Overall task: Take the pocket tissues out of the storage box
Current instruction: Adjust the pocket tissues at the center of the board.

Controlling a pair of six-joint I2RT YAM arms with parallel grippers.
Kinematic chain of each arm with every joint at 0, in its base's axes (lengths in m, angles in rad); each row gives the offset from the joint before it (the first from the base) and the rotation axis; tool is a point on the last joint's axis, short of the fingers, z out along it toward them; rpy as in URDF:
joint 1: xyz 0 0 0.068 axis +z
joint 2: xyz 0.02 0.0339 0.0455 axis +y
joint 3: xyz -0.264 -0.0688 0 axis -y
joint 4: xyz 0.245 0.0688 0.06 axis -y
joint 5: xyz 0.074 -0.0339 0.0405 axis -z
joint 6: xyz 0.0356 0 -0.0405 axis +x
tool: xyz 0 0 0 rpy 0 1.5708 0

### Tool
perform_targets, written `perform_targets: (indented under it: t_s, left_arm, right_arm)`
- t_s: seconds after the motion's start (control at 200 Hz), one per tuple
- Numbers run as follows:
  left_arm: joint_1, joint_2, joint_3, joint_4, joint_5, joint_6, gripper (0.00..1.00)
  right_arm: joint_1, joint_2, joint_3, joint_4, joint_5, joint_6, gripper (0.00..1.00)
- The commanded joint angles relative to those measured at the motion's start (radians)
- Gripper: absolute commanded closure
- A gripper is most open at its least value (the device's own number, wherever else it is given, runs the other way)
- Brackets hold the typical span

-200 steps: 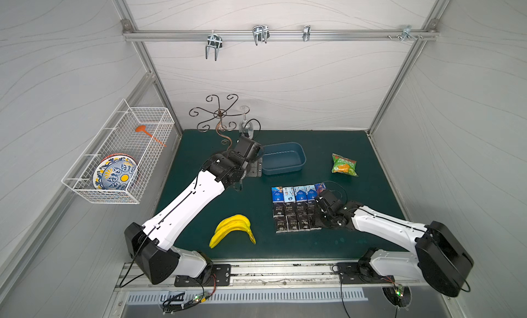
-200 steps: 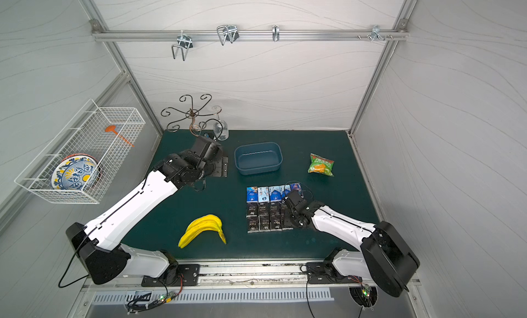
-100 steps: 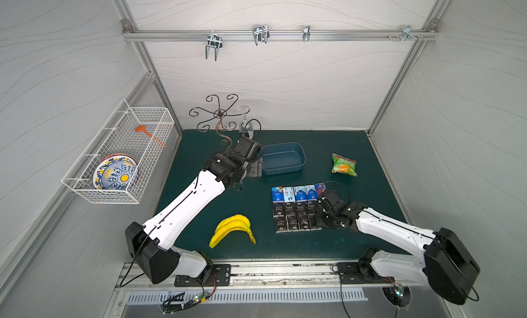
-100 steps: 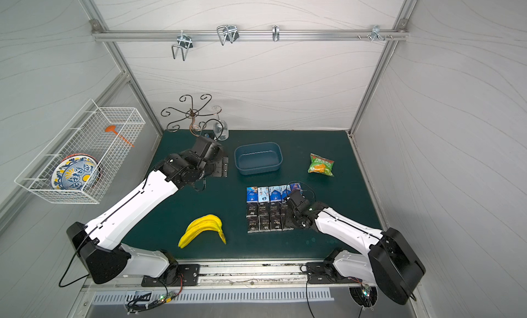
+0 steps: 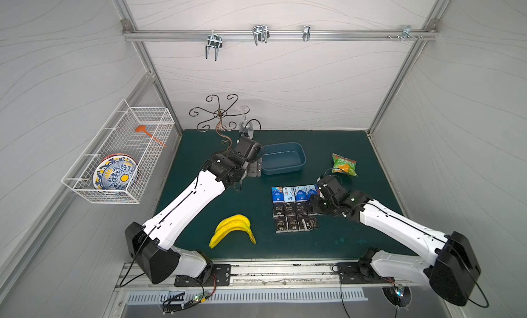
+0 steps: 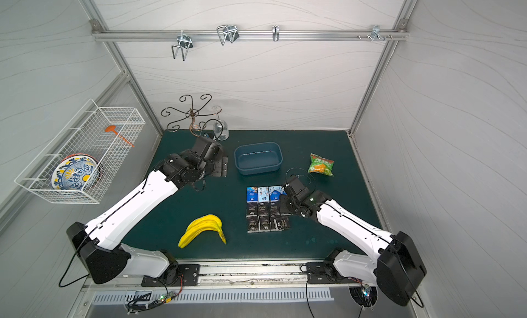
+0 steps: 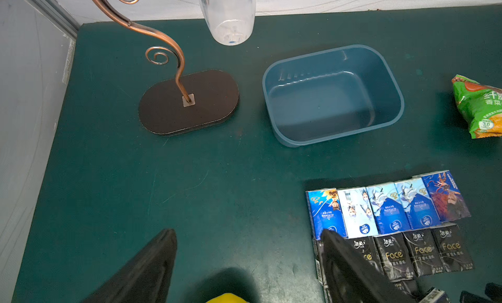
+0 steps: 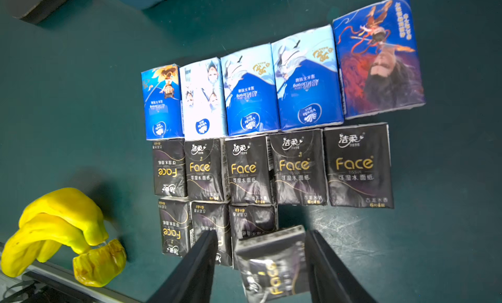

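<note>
Your right claw stands wide around a small flat black "Face" tissue packet; its long side lies across, from finger to finger, a bit crooked.

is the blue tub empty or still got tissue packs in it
Empty: the tub shows a bare floor in the left wrist view; the tissue packs lie outside on the mat.

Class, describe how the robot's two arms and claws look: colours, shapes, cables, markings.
The left arm and right arm match: smooth white shells on the long links, black joints, boxy black shoulder housings, thin black cables alongside. A small green light shows near the right wrist. The left claw and right claw have plain black tapering fingers.
</note>
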Motion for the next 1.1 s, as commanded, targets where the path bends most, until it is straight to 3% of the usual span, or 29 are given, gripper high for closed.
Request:
perform_targets:
  t_s: [0.0,0.505,0.645,0.906,1.096]
  left_arm:
    - [-0.004,-0.012,0.044,-0.001,-0.024,0.008,0.12]
    - [-0.004,-0.006,0.032,0.011,-0.007,-0.007,0.13]
    - [-0.004,-0.008,0.028,0.016,-0.002,-0.011,0.13]
    - [-0.005,-0.010,0.025,0.018,0.004,-0.013,0.13]
    - [-0.005,-0.023,0.017,0.018,-0.005,-0.010,0.13]
  right_arm:
    - [-0.006,0.001,-0.045,-0.010,-0.008,-0.002,0.43]
    - [0.025,-0.169,-0.197,-0.052,-0.059,0.053,0.48]
    - [0.036,-0.172,-0.243,0.004,-0.132,0.074,0.47]
    - [0.062,-0.117,-0.269,0.036,-0.116,0.085,0.47]
    - [0.016,-0.133,-0.291,0.001,-0.089,0.063,0.46]
